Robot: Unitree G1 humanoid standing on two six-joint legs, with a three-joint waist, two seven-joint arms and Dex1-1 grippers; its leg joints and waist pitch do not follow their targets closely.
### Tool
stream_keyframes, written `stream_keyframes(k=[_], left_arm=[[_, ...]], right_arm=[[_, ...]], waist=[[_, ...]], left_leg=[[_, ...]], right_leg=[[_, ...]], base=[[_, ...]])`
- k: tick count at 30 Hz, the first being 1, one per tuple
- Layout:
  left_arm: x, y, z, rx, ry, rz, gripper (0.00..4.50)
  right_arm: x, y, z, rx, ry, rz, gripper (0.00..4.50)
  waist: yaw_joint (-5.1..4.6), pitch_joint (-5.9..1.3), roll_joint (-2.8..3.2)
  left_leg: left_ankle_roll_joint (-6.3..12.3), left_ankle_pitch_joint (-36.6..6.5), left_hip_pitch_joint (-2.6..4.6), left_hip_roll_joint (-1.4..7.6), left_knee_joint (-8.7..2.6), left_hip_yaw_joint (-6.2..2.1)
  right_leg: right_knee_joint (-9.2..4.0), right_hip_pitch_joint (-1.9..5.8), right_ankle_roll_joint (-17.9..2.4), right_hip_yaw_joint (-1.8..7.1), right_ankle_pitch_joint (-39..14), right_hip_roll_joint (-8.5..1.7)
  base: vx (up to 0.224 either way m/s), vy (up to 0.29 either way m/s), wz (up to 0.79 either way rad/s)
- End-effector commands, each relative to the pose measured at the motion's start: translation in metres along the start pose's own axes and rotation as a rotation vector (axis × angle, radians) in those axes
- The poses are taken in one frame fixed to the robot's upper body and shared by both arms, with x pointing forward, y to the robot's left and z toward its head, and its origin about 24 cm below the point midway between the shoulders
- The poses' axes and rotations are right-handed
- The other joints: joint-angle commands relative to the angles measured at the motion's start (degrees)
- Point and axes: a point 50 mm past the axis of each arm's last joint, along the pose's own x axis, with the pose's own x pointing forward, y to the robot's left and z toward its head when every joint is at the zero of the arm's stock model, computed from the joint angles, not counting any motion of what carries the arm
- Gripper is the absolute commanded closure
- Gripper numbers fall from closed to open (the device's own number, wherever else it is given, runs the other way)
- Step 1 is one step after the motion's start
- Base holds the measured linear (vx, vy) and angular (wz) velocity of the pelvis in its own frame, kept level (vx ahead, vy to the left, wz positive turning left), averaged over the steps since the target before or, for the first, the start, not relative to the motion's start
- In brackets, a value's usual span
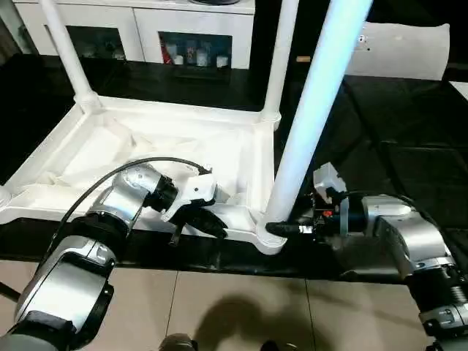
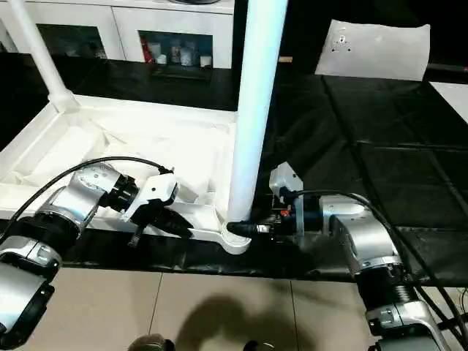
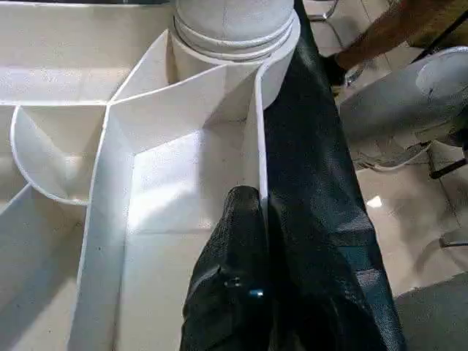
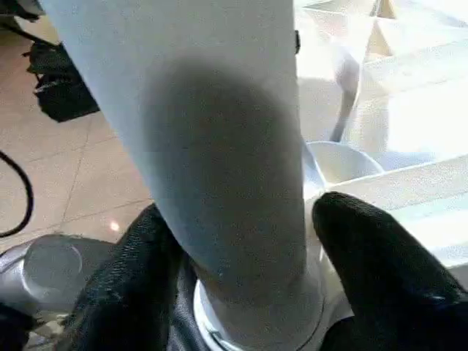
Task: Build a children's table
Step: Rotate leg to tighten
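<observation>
from the head views the table [image 1: 157,142] lies upside down on the black mat [image 1: 409,146] with 3 legs [image 1: 314,110] up, the left gripper [image 1: 212,225] pinched shut on its near rim, and in the right wrist view the right gripper [image 4: 241,270] straddles the near leg's base, fingers [image 4: 380,263] against it.

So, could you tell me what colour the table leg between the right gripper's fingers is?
White; the leg shows best in the right wrist view.
</observation>
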Motion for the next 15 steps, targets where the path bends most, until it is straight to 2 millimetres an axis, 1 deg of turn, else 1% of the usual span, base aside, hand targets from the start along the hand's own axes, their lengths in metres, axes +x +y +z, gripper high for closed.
stream_keyframes(k=[1,3,5,7,8,9,13,14,15], left_arm=[[0.0071,-0.0022,0.0095,0.066,0.006,-0.079,4.5],[0.0074,-0.0021,0.0093,0.066,0.007,-0.075,4.5],[0.0076,-0.002,0.0093,0.066,0.007,-0.073,4.5],[0.0085,-0.0016,0.0092,0.064,0.004,-0.065,4.5],[0.0085,-0.0015,0.0092,0.064,0.004,-0.065,4.5],[0.0087,-0.0015,0.0092,0.064,0.004,-0.063,4.5],[0.0114,0.0011,0.0105,0.053,-0.011,-0.027,4.5],[0.0125,0.0024,0.0108,0.044,-0.013,-0.011,4.5],[0.0132,0.0039,0.0112,0.036,-0.013,0.008,4.5]], right_arm=[[0.0004,-0.002,0.004,-0.016,0.001,0.018,1.73],[0.0014,-0.0015,0.0031,-0.012,0.004,0.03,1.92],[0.0019,-0.001,0.0028,-0.011,0.004,0.035,1.99],[0.0033,0.0001,0.0019,-0.012,0.005,0.045,2.21],[0.0034,0.0002,0.0019,-0.012,0.005,0.045,2.21],[0.0036,0.0004,0.0018,-0.012,0.005,0.047,2.36],[0.0063,0.0039,-0.0002,0.001,-0.011,0.057,2.45],[0.0073,0.0055,-0.001,0.009,-0.025,0.054,2.46],[0.0083,0.0066,-0.0019,0.017,-0.037,0.047,2.46]], waist=[[-0.58,-3.82,0.05],[-0.58,-3.82,0.02],[-0.57,-3.84,0.03],[-0.56,-3.83,0.08],[-0.56,-3.84,0.06],[-0.55,-3.83,0.04],[-0.52,-3.82,0.05],[-0.59,-3.83,-0.27],[-0.49,-3.79,-0.09]], left_leg=[[4.02,-8.3,0.23,2.72,-4.06,-0.4],[4.01,-8.3,0.22,2.71,-4.05,-0.42],[4.04,-8.3,0.23,2.71,-4.03,-0.4],[4.05,-8.1,0.26,2.74,-4.06,-0.42],[4.05,-8.1,0.26,2.74,-4.06,-0.42],[4.03,-8.2,0.28,2.72,-4.04,-0.39],[3.96,-8.4,0.28,2.68,-4.06,-0.42],[4.04,-8.3,0.24,2.69,-4.07,-0.37],[4.07,-8.2,0.26,2.67,-4.06,-0.39]], right_leg=[[-3.92,3.83,-8.8,3.6,-19.5,-4.86],[-3.93,3.87,-8.7,3.6,-19.8,-4.86],[-3.94,3.86,-8.7,3.62,-19.5,-4.87],[-3.89,3.83,-8.8,3.62,-19.2,-4.83],[-3.89,3.85,-8.8,3.61,-19.2,-4.84],[-3.9,3.81,-8.8,3.63,-19.3,-4.83],[-4.02,3.86,-8.5,3.61,-20.0,-4.86],[-4.0,3.88,-8.4,3.61,-20.1,-4.8],[-4.02,3.86,-8.3,3.61,-20.3,-4.85]], base=[[0.0,0.0,0.0],[0.0,0.0,0.0],[0.0,0.0,0.0],[0.0,0.0,0.0],[0.0,0.0,0.0],[0.0,0.0,0.0],[0.0,0.0,0.0],[0.0,0.0,0.0],[0.0,0.0,0.0]])
